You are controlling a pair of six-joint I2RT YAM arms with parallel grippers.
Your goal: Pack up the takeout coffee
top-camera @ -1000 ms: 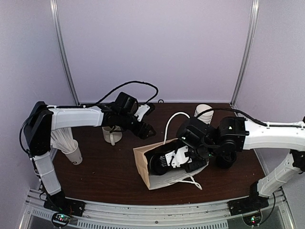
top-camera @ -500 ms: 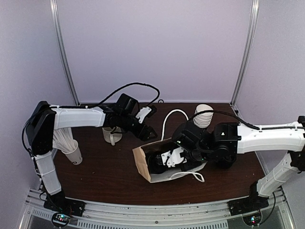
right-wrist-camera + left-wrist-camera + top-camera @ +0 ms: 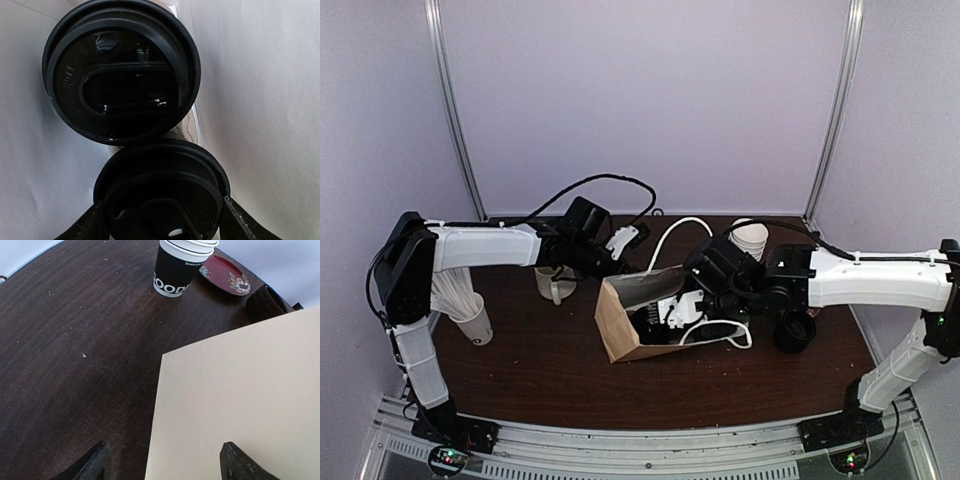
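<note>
A brown paper bag [image 3: 616, 328] with white handles leans well over mid-table. In the right wrist view two black-lidded takeout coffee cups sit inside it, one farther [image 3: 120, 80] and one nearer [image 3: 160, 195]. My right gripper [image 3: 162, 222] reaches into the bag [image 3: 260, 100], shut on the nearer cup with a finger on each side of its lid. From above, the right gripper [image 3: 672, 312] is partly hidden by the bag's mouth. My left gripper [image 3: 618, 262] is open at the bag's back left corner. The left wrist view shows the gripper [image 3: 165, 467] empty, astride the edge of the bag's tan side [image 3: 250, 400].
A white mug [image 3: 555, 283] stands left of the bag, and a white cup of sticks [image 3: 470, 318] sits by the left arm. A stack of cups [image 3: 750, 238] in a black lettered cup [image 3: 172, 272] stands at the back right. Near it are a red plate [image 3: 225, 275] and a black round object [image 3: 793, 330].
The bag has gone from lying on its side to partly raised. My right gripper moved back with it, still inside. The left gripper has barely shifted.
</note>
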